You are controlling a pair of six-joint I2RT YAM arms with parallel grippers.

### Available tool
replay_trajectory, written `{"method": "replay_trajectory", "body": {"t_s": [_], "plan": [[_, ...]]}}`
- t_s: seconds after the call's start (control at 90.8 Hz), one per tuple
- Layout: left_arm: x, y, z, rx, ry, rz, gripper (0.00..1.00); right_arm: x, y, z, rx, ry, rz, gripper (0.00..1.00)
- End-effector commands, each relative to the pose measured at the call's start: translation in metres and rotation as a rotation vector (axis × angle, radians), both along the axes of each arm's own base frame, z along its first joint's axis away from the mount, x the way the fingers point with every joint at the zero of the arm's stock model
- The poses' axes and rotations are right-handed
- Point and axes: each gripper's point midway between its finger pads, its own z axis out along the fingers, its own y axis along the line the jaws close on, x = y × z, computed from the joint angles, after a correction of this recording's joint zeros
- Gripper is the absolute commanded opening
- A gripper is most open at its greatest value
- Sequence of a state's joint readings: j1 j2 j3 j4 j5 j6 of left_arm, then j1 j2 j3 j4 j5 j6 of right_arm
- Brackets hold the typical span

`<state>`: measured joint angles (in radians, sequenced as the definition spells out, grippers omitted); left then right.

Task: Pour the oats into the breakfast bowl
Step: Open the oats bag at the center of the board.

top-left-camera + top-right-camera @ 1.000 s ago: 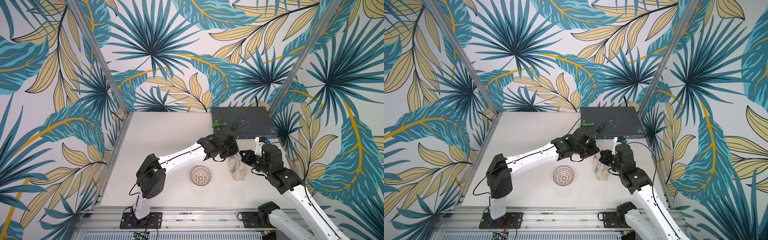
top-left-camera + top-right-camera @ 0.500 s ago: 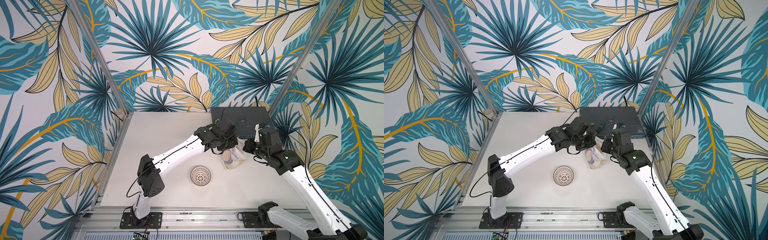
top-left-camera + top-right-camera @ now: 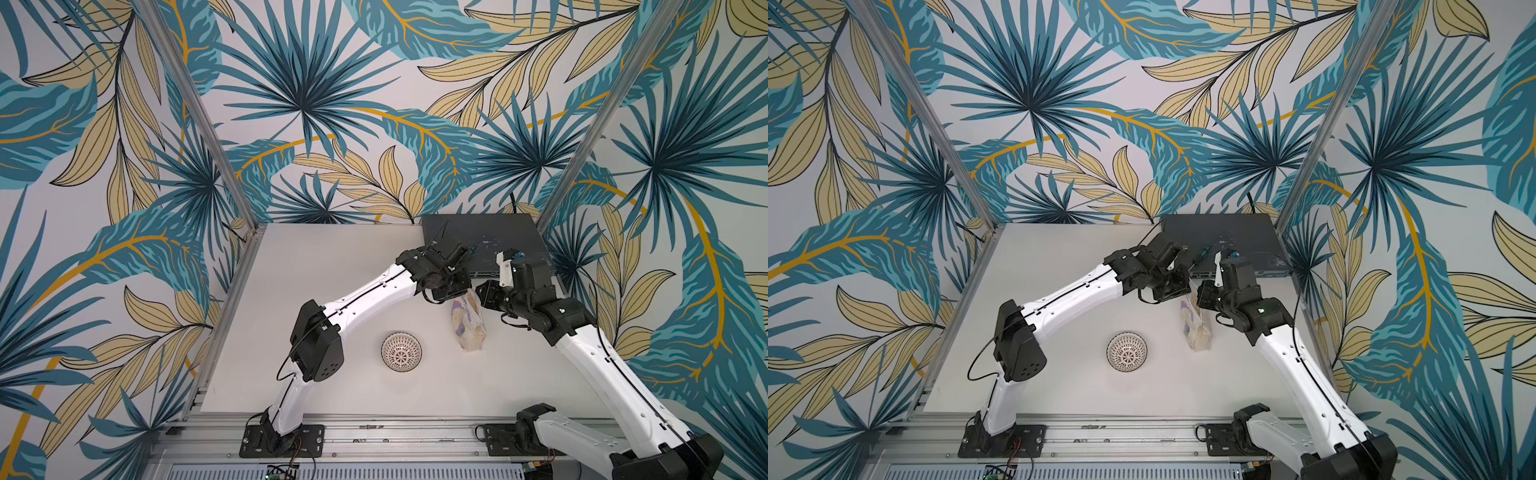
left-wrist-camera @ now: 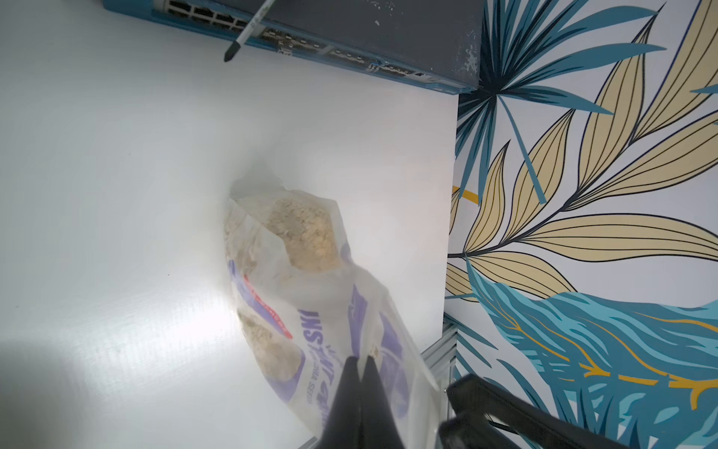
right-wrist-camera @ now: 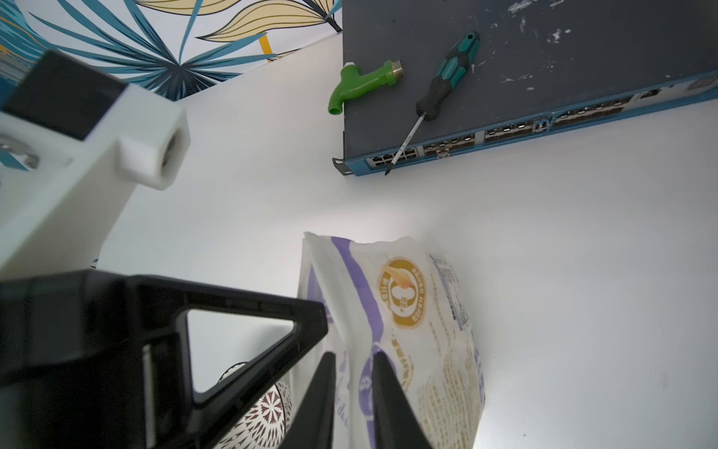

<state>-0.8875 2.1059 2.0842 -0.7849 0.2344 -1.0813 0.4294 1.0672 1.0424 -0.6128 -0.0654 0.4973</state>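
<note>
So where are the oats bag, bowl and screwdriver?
oats bag [image 3: 471,332]: a top view, oat-filled lower part.
breakfast bowl [image 3: 401,351]: a top view, star centre.
screwdriver [image 5: 447,75]: right wrist view, handle.

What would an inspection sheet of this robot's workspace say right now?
Surface: white table, no spills seen.
Job's things: bag of oats held by its upper end; breakfast bowl empty, standing apart from it.
Clutter: network switch at the back, with a green tap and a screwdriver on it.
Pincers: left pincer shut on the bag's film; right pincer has its jaws slightly apart astride the bag's edge, grip unclear.
Cables: black cable loops near the table's front corner.
Surroundings: leaf-patterned walls, metal posts.
</note>
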Motion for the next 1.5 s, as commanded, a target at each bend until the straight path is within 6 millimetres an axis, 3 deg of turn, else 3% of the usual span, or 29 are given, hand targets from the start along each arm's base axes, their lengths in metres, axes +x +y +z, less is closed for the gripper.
{"method": "replay_trajectory", "body": {"t_s": [0.0,0.176,0.529,0.639,0.749,0.87,1.113,1.344,1.487], "plan": [[0.008,-0.010,0.049,-0.124,-0.083,-0.017,0.00,-0.003,0.008,0.008,0.044,-0.037,0.054,0.33],[0.008,-0.013,0.051,-0.142,-0.073,-0.018,0.00,-0.011,0.003,-0.006,0.000,-0.002,0.064,0.40],[0.006,-0.012,0.055,-0.147,-0.071,-0.017,0.00,-0.023,-0.012,-0.035,-0.107,0.065,0.059,0.40],[0.005,-0.012,0.057,-0.153,-0.073,-0.017,0.00,-0.023,-0.013,-0.038,-0.127,0.079,0.066,0.34],[0.005,-0.010,0.060,-0.152,-0.079,-0.017,0.00,-0.020,-0.018,-0.031,-0.156,0.058,0.054,0.20],[0.004,-0.009,0.068,-0.156,-0.094,-0.023,0.00,-0.011,-0.023,-0.009,-0.189,0.008,0.035,0.00],[0.006,0.012,0.079,-0.107,-0.110,-0.012,0.00,0.015,-0.042,0.036,-0.305,-0.100,-0.056,0.00],[0.010,0.035,0.089,-0.088,-0.112,-0.004,0.00,0.031,-0.050,0.037,-0.367,-0.128,-0.106,0.00],[0.012,0.037,0.086,-0.092,-0.090,-0.013,0.00,0.041,-0.040,0.036,-0.338,-0.148,-0.090,0.00]]}}
